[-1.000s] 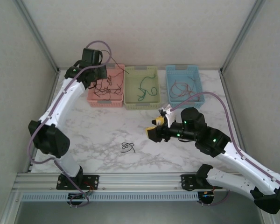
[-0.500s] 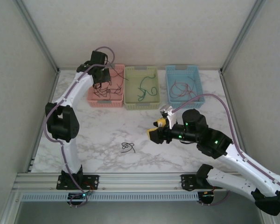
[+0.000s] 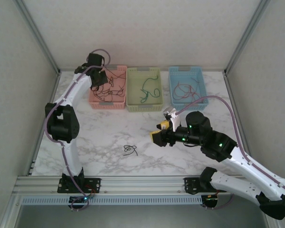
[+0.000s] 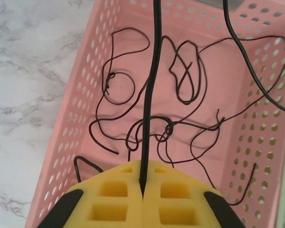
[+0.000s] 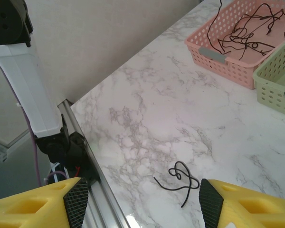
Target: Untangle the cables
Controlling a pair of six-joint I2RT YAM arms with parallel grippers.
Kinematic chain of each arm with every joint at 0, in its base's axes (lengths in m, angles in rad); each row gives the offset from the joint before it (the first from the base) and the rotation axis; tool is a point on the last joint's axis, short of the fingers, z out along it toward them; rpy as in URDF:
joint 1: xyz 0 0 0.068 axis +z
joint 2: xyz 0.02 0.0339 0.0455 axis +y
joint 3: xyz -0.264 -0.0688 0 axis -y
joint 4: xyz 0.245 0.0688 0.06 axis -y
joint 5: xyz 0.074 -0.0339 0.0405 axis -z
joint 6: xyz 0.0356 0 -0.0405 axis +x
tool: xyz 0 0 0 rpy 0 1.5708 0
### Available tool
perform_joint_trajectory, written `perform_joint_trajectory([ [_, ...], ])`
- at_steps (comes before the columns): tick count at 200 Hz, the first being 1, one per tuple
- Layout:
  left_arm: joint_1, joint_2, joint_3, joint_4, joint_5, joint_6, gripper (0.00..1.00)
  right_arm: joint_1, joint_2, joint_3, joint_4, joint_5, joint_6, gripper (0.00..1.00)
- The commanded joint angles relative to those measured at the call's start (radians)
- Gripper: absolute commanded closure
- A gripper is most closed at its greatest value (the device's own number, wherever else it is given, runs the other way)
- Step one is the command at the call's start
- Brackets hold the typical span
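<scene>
Looping thin black cables [image 4: 153, 71], perforated pink basket [image 4: 79, 114]

Overhead camera surveys the white marble table [image 3: 109, 135]. Left wrist camera hovers close above a pink perforated plastic basket [image 4: 83, 102]; right wrist views it distantly.

No text, label, brand, number or sign can be read on anything here — every surface in view is plain.
</scene>
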Motion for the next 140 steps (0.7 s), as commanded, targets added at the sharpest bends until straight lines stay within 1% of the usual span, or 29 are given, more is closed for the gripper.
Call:
perform_joint_trajectory([
  [1, 0.009, 0.004, -0.023, -0.006, 0.001, -0.018, 0.92, -0.004, -0.013, -0.013, 0.001, 0.015, 0.014, 0.34],
  [19, 0.008, 0.008, -0.03, -0.01, 0.007, -0.013, 0.81, -0.004, -0.013, -0.018, 0.005, 0.013, 0.015, 0.34],
  [51, 0.009, -0.024, -0.033, -0.018, 0.004, -0.014, 0.49, -0.004, -0.005, -0.017, 0.003, 0.018, 0.014, 0.34],
  [59, 0.009, -0.042, -0.034, -0.018, 0.006, -0.015, 0.43, -0.004, -0.006, -0.018, 0.003, 0.021, 0.012, 0.34],
  [74, 0.009, -0.09, -0.03, -0.023, 0.009, -0.015, 0.39, -0.004, -0.003, -0.021, 0.007, 0.025, 0.012, 0.34],
  [102, 0.004, -0.235, -0.067, -0.009, 0.048, -0.02, 0.38, -0.004, 0.019, -0.033, 0.026, 0.03, 0.019, 0.34],
  [140, -0.019, -0.526, -0.252, 0.047, 0.145, -0.043, 0.37, -0.004, 0.082, -0.049, 0.066, 0.042, 0.03, 0.34],
])
